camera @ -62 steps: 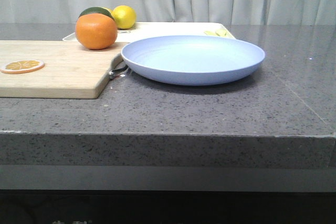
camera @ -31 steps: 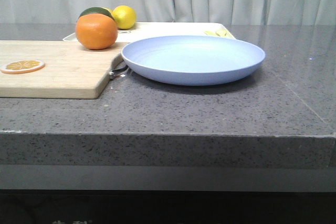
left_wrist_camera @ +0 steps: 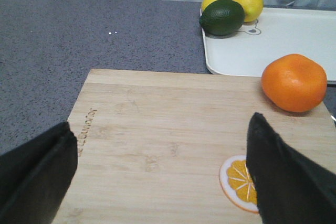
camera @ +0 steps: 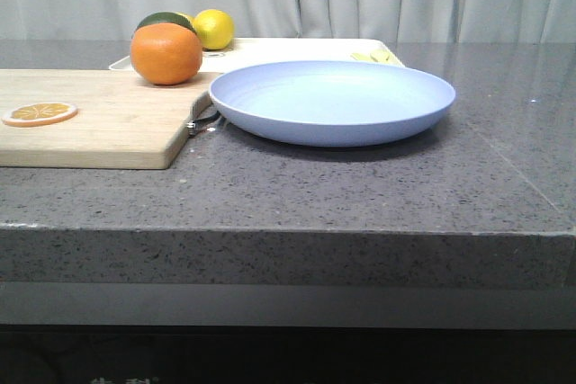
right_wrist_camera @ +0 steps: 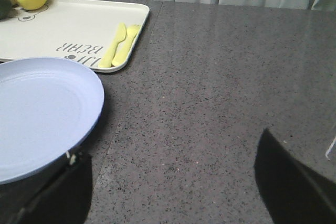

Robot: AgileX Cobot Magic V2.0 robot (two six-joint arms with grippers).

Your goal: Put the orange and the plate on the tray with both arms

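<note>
- Front view: orange (camera: 166, 54) sitting on wooden board (camera: 90, 119), plate (camera: 332, 101) on grey counter (camera: 360, 195) — both just in front of white tray (camera: 297, 46).
- Left gripper (left_wrist_camera: 157, 177) wide apart (holding nothing), above the board.
- Right gripper (right_wrist_camera: 173, 187) wide apart, holding nothing, beside plate.

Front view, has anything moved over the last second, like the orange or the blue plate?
Nothing has visibly moved apart from a hair's shift of the whole picture. The orange still sits on the far edge of the cutting board, the plate lies on the countertop beside it, and the tray behind them still holds the lemon. No arm enters the front view.
</note>
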